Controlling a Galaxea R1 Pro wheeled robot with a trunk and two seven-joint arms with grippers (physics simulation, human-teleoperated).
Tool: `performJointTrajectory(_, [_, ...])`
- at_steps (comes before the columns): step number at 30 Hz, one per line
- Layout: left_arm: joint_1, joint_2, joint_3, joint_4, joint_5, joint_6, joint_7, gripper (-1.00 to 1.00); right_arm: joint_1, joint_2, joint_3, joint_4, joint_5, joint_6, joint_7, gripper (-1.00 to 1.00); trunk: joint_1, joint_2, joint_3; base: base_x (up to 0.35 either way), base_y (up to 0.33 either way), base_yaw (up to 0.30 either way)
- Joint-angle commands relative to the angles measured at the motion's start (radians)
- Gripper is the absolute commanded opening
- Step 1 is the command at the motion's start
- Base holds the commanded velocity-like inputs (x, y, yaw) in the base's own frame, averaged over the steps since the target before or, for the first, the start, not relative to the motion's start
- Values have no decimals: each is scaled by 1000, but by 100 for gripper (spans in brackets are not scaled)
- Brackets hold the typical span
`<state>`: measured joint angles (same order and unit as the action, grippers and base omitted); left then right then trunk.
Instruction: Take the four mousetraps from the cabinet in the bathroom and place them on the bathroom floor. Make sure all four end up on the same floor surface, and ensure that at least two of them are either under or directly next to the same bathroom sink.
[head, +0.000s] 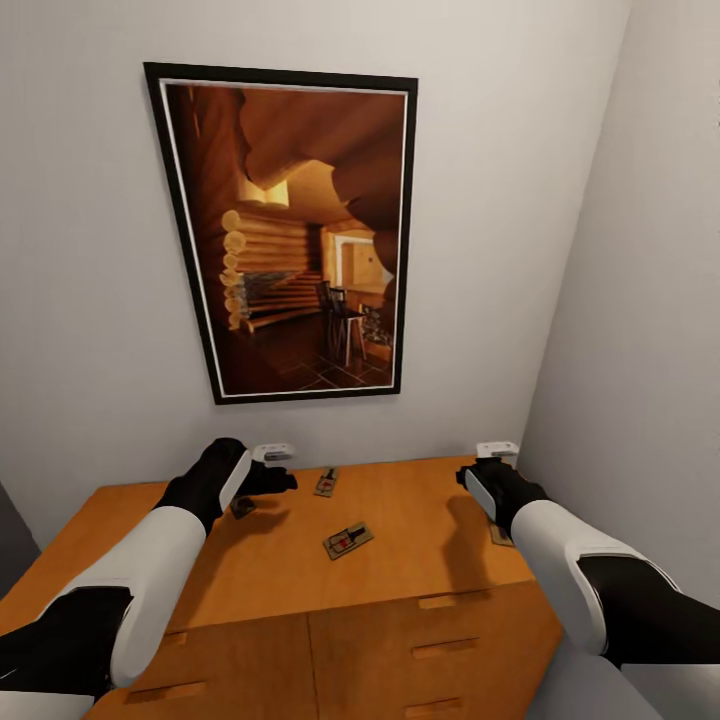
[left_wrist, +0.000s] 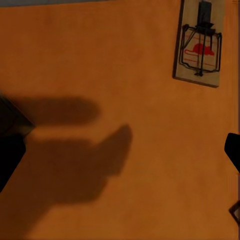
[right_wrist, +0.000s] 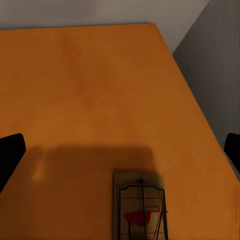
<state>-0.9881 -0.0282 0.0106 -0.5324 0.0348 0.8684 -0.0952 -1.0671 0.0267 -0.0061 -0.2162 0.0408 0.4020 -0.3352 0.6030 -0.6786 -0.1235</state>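
On top of the orange-brown wooden cabinet (head: 420, 520) lie small flat brown mousetraps (head: 348, 540); right gripper (right_wrist: 120, 150) hovers released above one, left gripper (left_wrist: 120, 165) spread too. A shallow pinch could skid the board off.

Orange-brown cabinet (head: 420, 560) top carries tan-brown mousetraps (head: 348, 540) with dark wire and a red mark, beneath a black-framed picture (head: 295, 235) in amber and brown log tones on a pale grey-white wall (head: 80, 250).

Matt orange wood cabinet (head: 420, 520); wood mousetraps (head: 348, 540) w/ wire.
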Motion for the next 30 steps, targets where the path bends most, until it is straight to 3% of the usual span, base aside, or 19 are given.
performJointTrajectory(1, [-1,0,1,-2,3,5,0,100,-1,0,-1,-2,4,8,-2,100,0,-1,-2,0,-33,0])
performJointTrajectory(16, [-1,-16,1,0,1,4,0,100,-1,5,-6,5,2,18,-2,100,0,-1,-2,0,-7,0])
performJointTrajectory(30, [-1,-16,2,3,2,3,0,100,0,2,-8,103,-2,3,-2,100,0,-1,-2,0,0,0])
